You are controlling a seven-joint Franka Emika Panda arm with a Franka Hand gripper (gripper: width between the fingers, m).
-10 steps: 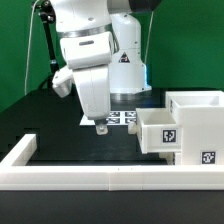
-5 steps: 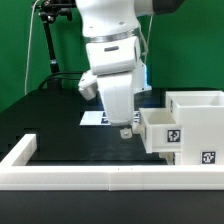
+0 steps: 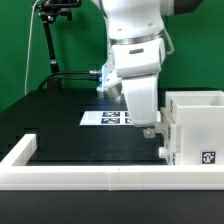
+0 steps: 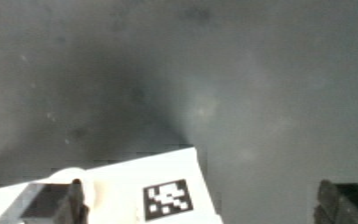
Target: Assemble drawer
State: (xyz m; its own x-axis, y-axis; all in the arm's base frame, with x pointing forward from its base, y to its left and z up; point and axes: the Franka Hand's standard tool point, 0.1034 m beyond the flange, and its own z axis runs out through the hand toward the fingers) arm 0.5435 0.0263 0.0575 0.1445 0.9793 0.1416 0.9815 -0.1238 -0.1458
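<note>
We see the black table (image 3: pixel 60 125), edged by a low white rim (image 3: pixel 70 178), with the white arm (image 3: pixel 135 50) reaching down over its far side toward the exterior view's right. The drawer (image 3: pixel 195 128) stands at the exterior view's right, its tall shell open at the top and a square tag on its front; the tray is pushed in. The marker board (image 3: pixel 105 118) lies flat just behind the arm. The gripper (image 3: pixel 155 140) hangs close beside the drawer. In the blurred wrist view its fingers (image 4: pixel 60 205) stand wide apart over a tagged white corner, gripping nothing, as far as we can tell.
</note>
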